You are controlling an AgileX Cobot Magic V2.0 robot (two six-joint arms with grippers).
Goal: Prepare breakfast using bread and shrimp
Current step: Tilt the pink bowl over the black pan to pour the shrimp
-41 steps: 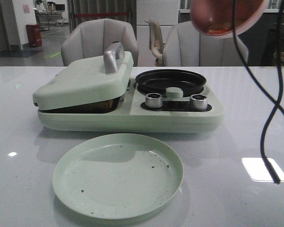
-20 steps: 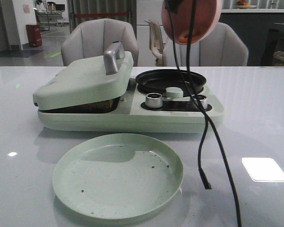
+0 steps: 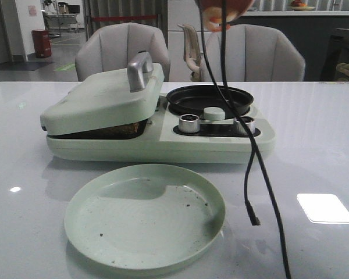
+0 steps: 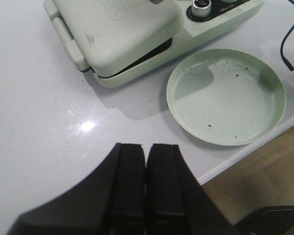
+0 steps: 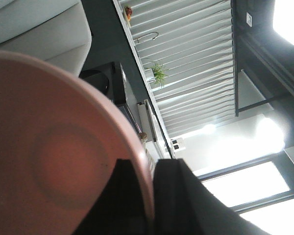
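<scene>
Right gripper [image 5: 149, 196] jaws pinch pink bowl [image 5: 59, 161] rim; contents hidden. Left gripper [image 4: 146, 181] jaws pressed together.

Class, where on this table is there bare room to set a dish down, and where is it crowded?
Bare table lies right of the breakfast maker, though a cable dangles there, and left of the green plate. The middle is crowded.

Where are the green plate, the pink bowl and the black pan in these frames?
Green plate [image 3: 134, 232]: front view, bare middle of its floor.
Pink bowl [image 5: 54, 166]: right wrist view, its inside, rim clamped by the right claw [image 5: 152, 196].
Black pan [image 3: 209, 100]: front view, its dark inner floor.
</scene>
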